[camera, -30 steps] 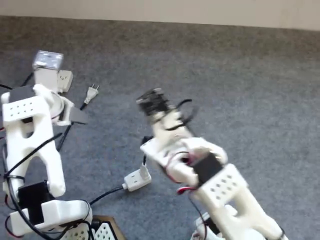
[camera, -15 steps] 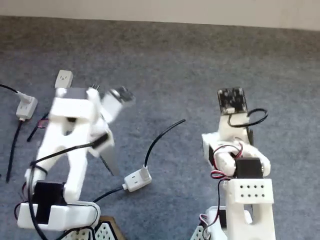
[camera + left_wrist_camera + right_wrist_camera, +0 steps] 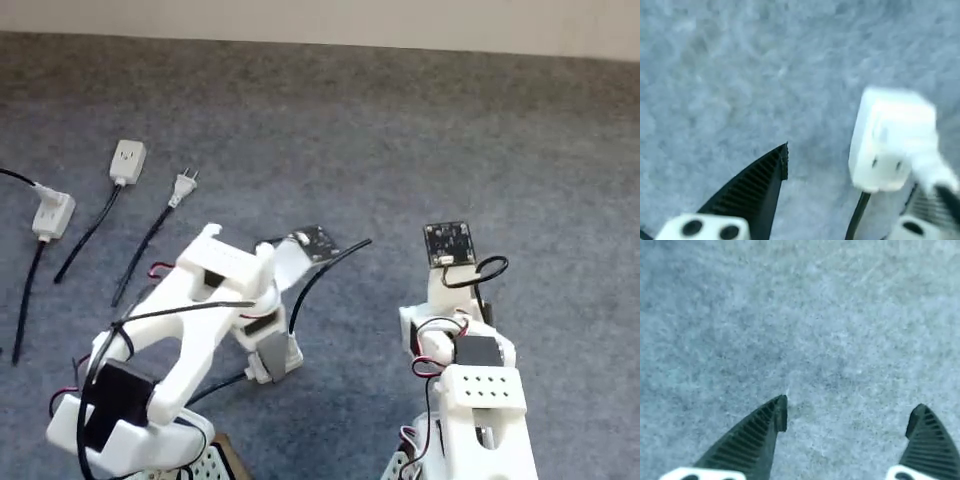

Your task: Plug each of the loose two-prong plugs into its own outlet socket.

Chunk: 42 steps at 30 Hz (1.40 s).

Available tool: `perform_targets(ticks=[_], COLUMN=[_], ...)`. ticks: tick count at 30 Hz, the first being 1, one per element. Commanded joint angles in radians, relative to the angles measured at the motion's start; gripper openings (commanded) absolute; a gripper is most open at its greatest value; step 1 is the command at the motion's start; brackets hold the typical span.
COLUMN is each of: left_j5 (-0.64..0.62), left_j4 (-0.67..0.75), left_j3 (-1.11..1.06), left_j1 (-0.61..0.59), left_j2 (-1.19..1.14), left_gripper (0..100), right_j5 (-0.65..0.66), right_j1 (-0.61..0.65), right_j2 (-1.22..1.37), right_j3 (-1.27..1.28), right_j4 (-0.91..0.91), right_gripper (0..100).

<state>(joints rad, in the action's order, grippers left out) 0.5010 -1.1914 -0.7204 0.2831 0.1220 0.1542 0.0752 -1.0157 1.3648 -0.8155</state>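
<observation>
Left fingers (image 3: 860, 167) are spread wide above the grey desk (image 3: 740, 65), and a white socket (image 3: 890, 135) sits right in the gap between them. It is pushed close to one finger and well off the other, the ribbed black one. Nothing is clamped, and these fingers have hold of nothing. Small slots show on the socket's face nearest the wrist, and its black cord (image 3: 857, 220) runs back between the fingers. Over to the right fingers (image 3: 851, 404): wide apart too, both dark ribbed tips hanging above bare desk, carrying nothing. From the high view, the loose two-prong plug (image 3: 183, 186) lies flat, well apart from the left fingers, out on the side away from the right fingers. Its prongs point away from the arms and its own lead trails back toward the left arm. Just beside the plug, a little farther from the fingers, lies a second socket (image 3: 127, 160). Farther out again is a third socket (image 3: 50, 213) with dark leads meeting it, and a white plug is pushed into it. A black cable (image 3: 325, 268) curves over the desk between the two sets of fingers. The right fingers are well apart from every socket.
</observation>
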Motion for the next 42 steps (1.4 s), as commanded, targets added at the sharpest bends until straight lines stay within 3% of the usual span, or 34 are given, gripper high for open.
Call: perform_targets(ticks=[1, 7, 12, 22, 28, 32, 39, 42], left_j5=[-0.061, 0.002, 0.044, 0.210, 0.311, 0.381, 0.384, 0.384], left_j4=[0.080, 0.121, 0.041, -0.068, -0.077, -0.206, -0.368, -0.446], left_j3=[-0.028, -0.082, -0.018, 0.435, 0.822, 1.113, 1.503, 1.613], left_j1=[0.079, 0.117, -0.054, -0.731, -1.078, -1.179, -1.234, -1.236], left_j2=[0.002, 0.010, 0.012, -0.024, -0.300, -0.542, -0.881, -0.970], left_gripper=[31, 0, 3, 3, 3, 3, 3, 11], right_j5=[0.008, 0.008, 0.008, 0.008, 0.008, 0.006, 0.005, 0.005], right_j1=[-0.007, 0.002, 0.047, 0.044, 0.045, 0.047, 0.047, 0.047], right_j2=[-0.018, -0.015, -0.019, -0.018, -0.018, -0.018, -0.018, -0.018], right_j3=[-0.005, -0.004, 0.031, 0.033, 0.033, 0.033, 0.033, 0.033], right_j4=[0.019, 0.019, 0.044, 0.051, 0.050, 0.050, 0.050, 0.050], right_gripper=[36.1, 36.1, 36.1, 36.1, 36.1, 36.1, 36.1, 36.1])
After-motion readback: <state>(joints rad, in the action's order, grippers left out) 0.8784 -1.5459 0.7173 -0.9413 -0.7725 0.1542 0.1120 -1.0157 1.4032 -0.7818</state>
